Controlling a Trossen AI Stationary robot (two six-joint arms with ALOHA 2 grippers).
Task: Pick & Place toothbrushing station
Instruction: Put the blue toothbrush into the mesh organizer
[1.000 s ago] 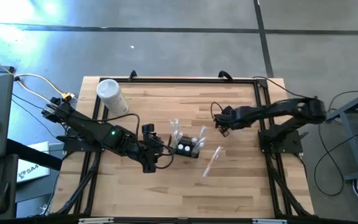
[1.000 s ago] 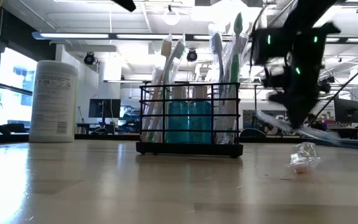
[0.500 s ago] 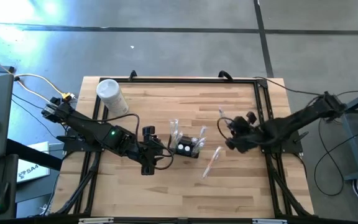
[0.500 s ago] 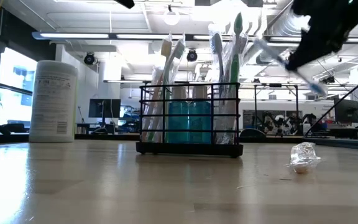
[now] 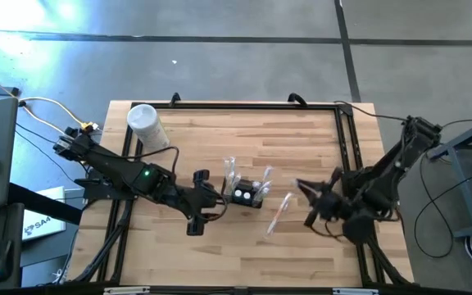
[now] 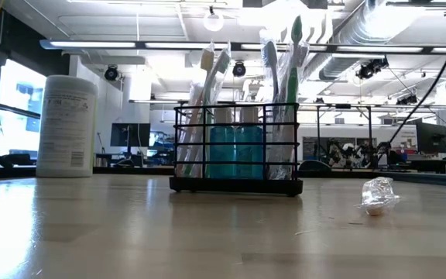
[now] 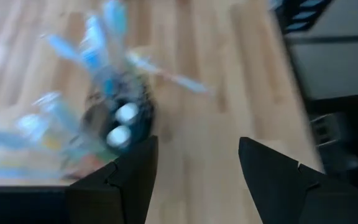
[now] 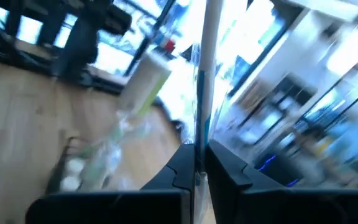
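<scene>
The toothbrushing station (image 5: pixel 245 193) is a small black wire holder with teal cups and several toothbrushes. It stands upright on its base at the table's middle and also shows in the low view (image 6: pixel 235 147) and, blurred, in the left wrist view (image 7: pixel 120 119). My left gripper (image 5: pixel 197 202) is open and empty just left of it, with its fingers (image 7: pixel 129 180) wide apart. My right gripper (image 5: pixel 316 203) is to the station's right, near the right frame, and is shut on a thin white toothbrush (image 8: pixel 205 68). My right gripper pinches the thin white toothbrush between its two fingers at one end of the shaft (image 8: pixel 199 163). The rest of the shaft sticks out past the fingertips, in line with them. It is lifted clear of the table (image 5: pixel 303 185).
A white cylindrical container (image 5: pixel 146 124) stands at the far left of the table and also shows in the low view (image 6: pixel 66 124). A clear plastic-wrapped item (image 5: pixel 279 215) lies on the wood right of the station; crumpled wrapping (image 6: pixel 379 195) shows in the low view. Black frame rails edge the table.
My right gripper has swung from the table's far middle toward the near right, carrying the thin toothbrush, and has gone out of the low view. The station has stayed where it was.
</scene>
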